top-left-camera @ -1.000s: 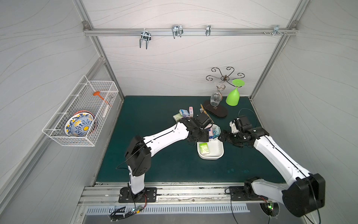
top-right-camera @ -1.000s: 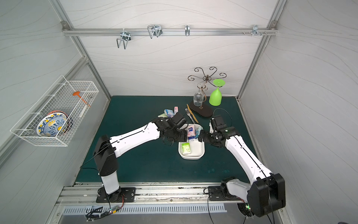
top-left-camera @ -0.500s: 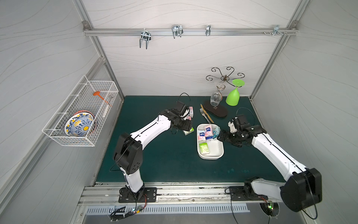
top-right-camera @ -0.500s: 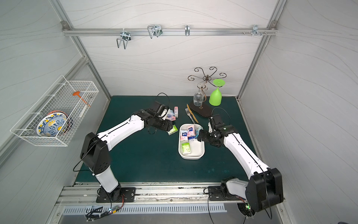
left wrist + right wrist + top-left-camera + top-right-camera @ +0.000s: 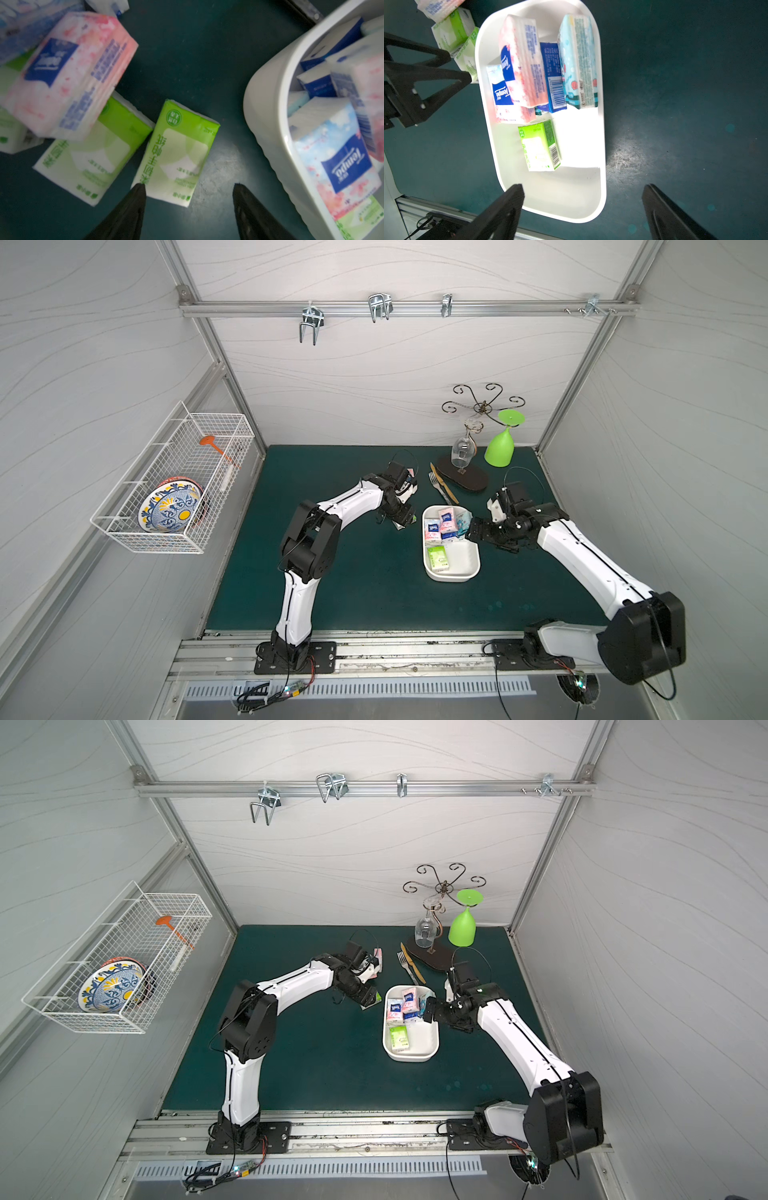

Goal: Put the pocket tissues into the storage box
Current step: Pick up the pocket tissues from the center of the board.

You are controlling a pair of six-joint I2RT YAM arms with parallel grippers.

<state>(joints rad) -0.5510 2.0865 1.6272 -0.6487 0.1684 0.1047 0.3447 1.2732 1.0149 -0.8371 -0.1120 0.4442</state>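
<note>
End effector on left arm point(image 5: 188, 187) is seen partly spread, nothing gripped; one finger point(image 5: 128, 207) is placed at the corner of a light green pack point(image 5: 178, 153) lying flat on the tabletop point(image 5: 187, 52), contact cannot be confirmed; more pocket tissues point(image 5: 68, 74) are piled just beside it, outside the storage box point(image 5: 268, 128); right end effector point(image 5: 582, 187) is spread wide, empty, held above one end of the storage box; several packs point(image 5: 521, 62) are already lodged inside.

Lighting: even white light is filling both top views; glare is bleaching the storage box point(image 5: 581, 135) interior; left wrist view is blurring.
</note>
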